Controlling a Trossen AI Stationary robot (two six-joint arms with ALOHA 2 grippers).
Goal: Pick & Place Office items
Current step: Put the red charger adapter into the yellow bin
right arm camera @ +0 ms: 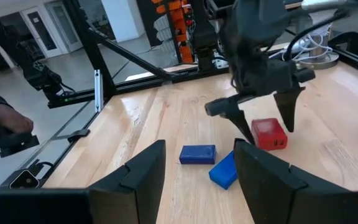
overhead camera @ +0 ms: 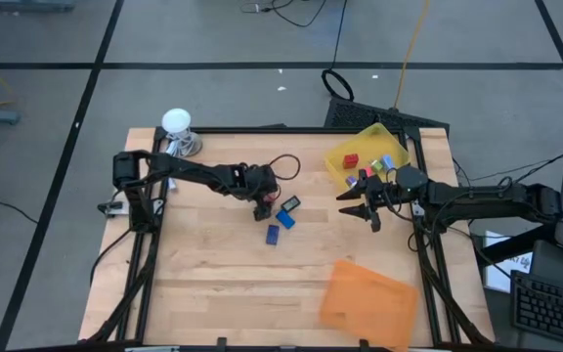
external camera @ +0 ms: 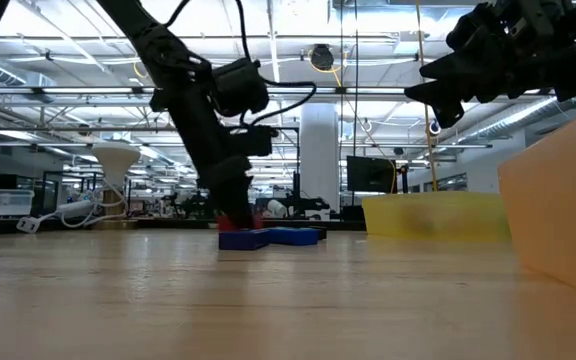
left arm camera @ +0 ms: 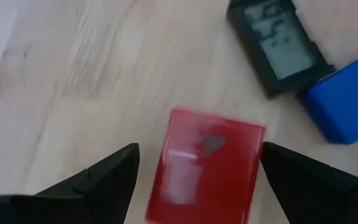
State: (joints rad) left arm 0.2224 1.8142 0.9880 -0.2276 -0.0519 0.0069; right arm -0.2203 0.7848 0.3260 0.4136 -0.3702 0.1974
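Observation:
A red block (left arm camera: 204, 168) lies flat on the wooden table (overhead camera: 213, 284), near its middle. My left gripper (left arm camera: 199, 152) points steeply down over it, open, one finger on each side of the block with table showing between. Beside it lie a black piece with a grey face (left arm camera: 278, 43), a light blue block (overhead camera: 286, 217) and a dark blue block (overhead camera: 273, 235). A red piece (overhead camera: 351, 159) and a light blue piece (overhead camera: 386, 163) lie in the yellow tray (overhead camera: 368, 142). My right gripper (overhead camera: 360, 203) hangs open above the table's right side, holding nothing.
The yellow tray stands at the far right corner. An orange tray (overhead camera: 365, 298) lies near the front right. A white round object with a cord (overhead camera: 177, 122) sits at the far left corner. Bare wood spreads over the table's left and near parts.

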